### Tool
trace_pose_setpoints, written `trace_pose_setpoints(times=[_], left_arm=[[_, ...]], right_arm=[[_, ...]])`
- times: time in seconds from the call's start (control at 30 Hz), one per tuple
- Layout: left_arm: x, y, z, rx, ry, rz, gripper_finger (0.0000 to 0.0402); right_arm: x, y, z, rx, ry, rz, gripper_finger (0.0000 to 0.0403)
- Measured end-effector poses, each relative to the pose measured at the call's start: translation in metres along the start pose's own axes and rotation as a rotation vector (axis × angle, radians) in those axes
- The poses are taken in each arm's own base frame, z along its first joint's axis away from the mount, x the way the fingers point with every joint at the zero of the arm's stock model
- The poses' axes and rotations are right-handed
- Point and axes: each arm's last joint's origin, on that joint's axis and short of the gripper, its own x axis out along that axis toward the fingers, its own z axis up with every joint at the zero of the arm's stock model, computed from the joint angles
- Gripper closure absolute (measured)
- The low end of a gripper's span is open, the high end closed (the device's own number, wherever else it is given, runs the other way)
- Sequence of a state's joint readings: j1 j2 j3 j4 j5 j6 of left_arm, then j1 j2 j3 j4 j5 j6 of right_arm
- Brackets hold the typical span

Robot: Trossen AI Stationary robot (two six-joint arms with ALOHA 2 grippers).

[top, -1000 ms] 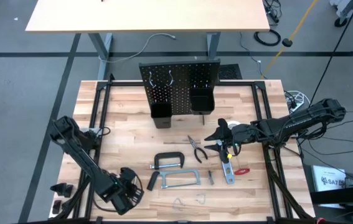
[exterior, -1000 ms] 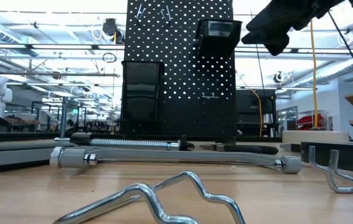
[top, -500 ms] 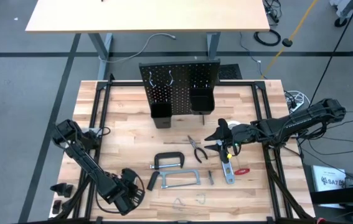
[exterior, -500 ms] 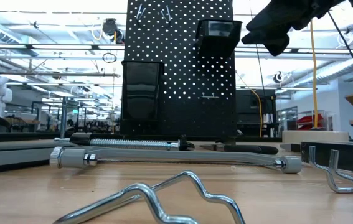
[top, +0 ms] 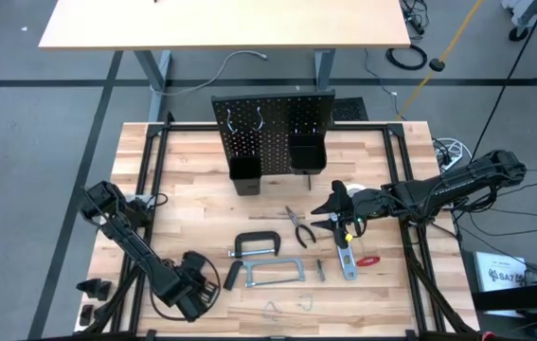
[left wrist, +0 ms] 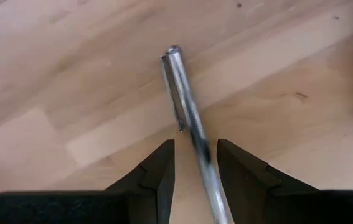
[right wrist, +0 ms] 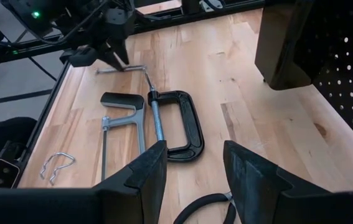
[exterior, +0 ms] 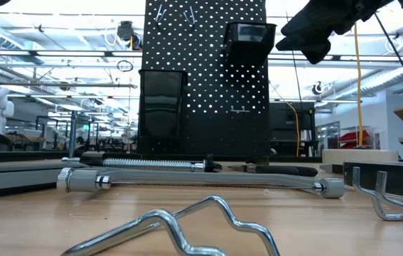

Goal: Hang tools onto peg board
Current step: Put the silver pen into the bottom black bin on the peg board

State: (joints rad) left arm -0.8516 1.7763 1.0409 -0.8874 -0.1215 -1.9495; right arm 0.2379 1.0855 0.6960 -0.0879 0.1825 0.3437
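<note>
Standing over the near-left corner of the desk [top: 154, 180], the left gripper [left wrist: 195, 165] has its jaws parted around a thin silver rod [left wrist: 185, 106] lying flat on the wood; they straddle it without clearly pinching it, which reads to me as lining up for a pick. Both wrist views show that rod at the fingers; from above, the arm hides it.

The right gripper [top: 336, 210] hovers right of centre, jaws apart and empty, seemingly parked above the pliers [top: 298, 225].

The peg board [top: 273, 128] stands upright at the far edge with two bins, and from above its hooks look mostly bare. The tools lie flat in front of it, within reach of both arms: the C-clamp [top: 259, 246], the hacksaw [top: 273, 275], and a red-handled tool [top: 367, 260] by the right arm. The low view shows bent wire hooks [exterior: 187, 224] lying loose at the desk's near edge.
</note>
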Motion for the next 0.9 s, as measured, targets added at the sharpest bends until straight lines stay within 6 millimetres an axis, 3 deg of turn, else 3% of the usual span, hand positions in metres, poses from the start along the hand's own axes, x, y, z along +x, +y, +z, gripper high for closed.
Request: trace_pose_setpoints(times=[0.9], left_arm=[[0.0081, 0.0043, 0.0005, 0.002, 0.011, -0.005, 0.0279]], right_arm=[[0.0, 0.0, 0.0001, 0.0, -0.001, 0.0, 0.025]])
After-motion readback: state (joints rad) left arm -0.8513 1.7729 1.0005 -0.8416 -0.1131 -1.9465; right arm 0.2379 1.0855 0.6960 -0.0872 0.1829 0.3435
